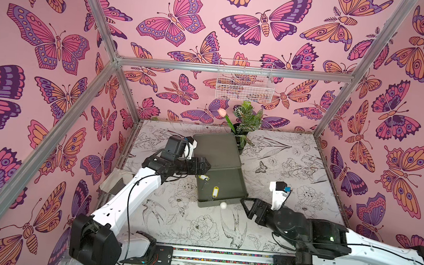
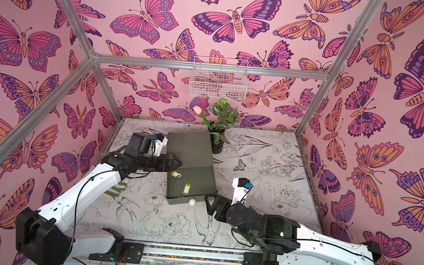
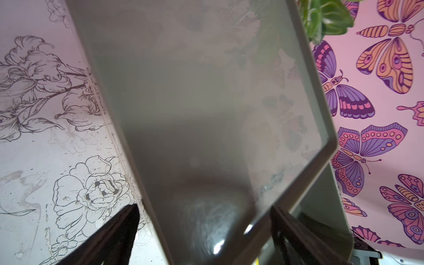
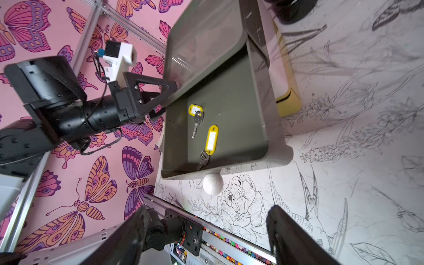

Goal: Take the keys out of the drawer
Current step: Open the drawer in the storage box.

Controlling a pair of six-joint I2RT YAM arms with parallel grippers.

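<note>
The olive drawer [image 1: 229, 185] is pulled out toward the front from its olive cabinet [image 1: 217, 149], and its white knob [image 4: 212, 183] is free. Two bunches of keys with yellow tags lie inside. One bunch [image 4: 195, 109] is near the left wall and the other [image 4: 212, 139] is nearer the front. My left gripper [image 1: 206, 165] is open at the cabinet's left front corner, its jaws on either side of that edge [image 3: 204, 207]. My right gripper [image 1: 243, 206] is open and empty, just right of the knob and off the drawer's front right corner [image 4: 208, 208].
A potted plant with a pink tulip [image 1: 246, 120] stands beside the cabinet's back right corner. A white wire basket [image 1: 244, 83] hangs on the back wall. Something yellow [image 4: 289, 96] sits against the cabinet's right side. The arms' rail [image 1: 220, 256] runs along the table's front edge.
</note>
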